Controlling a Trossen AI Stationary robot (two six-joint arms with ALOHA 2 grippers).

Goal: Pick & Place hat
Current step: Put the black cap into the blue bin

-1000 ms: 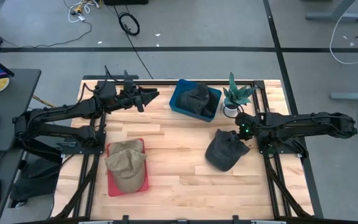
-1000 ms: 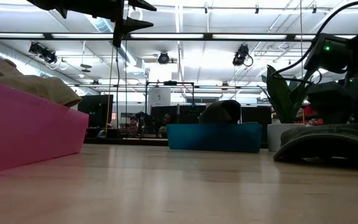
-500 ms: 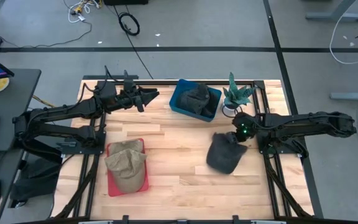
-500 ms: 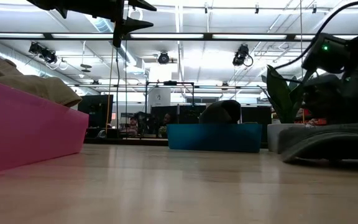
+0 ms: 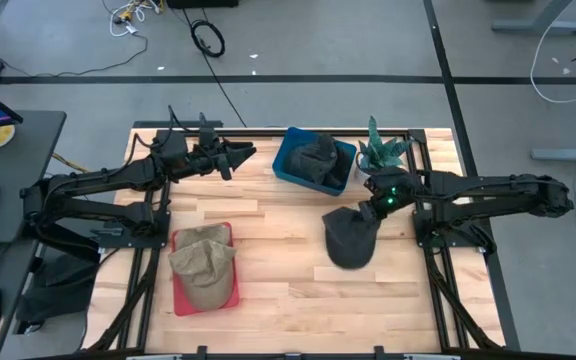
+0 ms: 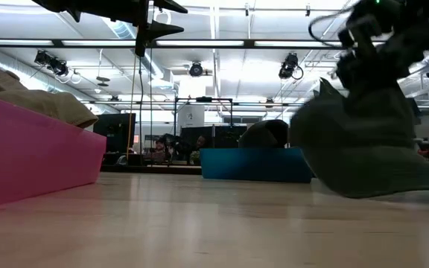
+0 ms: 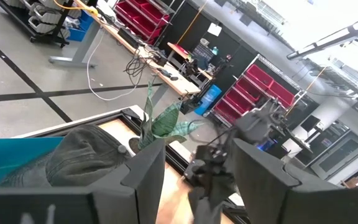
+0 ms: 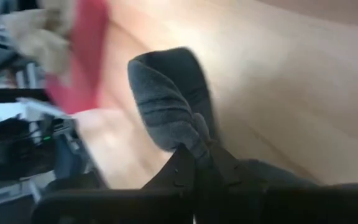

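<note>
One dark hat [image 5: 349, 238] now hangs pinched tight in the right hand [image 5: 371, 209], lifted off the counter [image 5: 278, 260] since a second ago; next comes carrying it to a bin.

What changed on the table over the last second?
The right gripper closed on the dark hat, lifted its edge and dragged it toward the table's middle, nearer the blue bin. The left gripper, the tan hat in the red tray and the plant stayed put.
</note>
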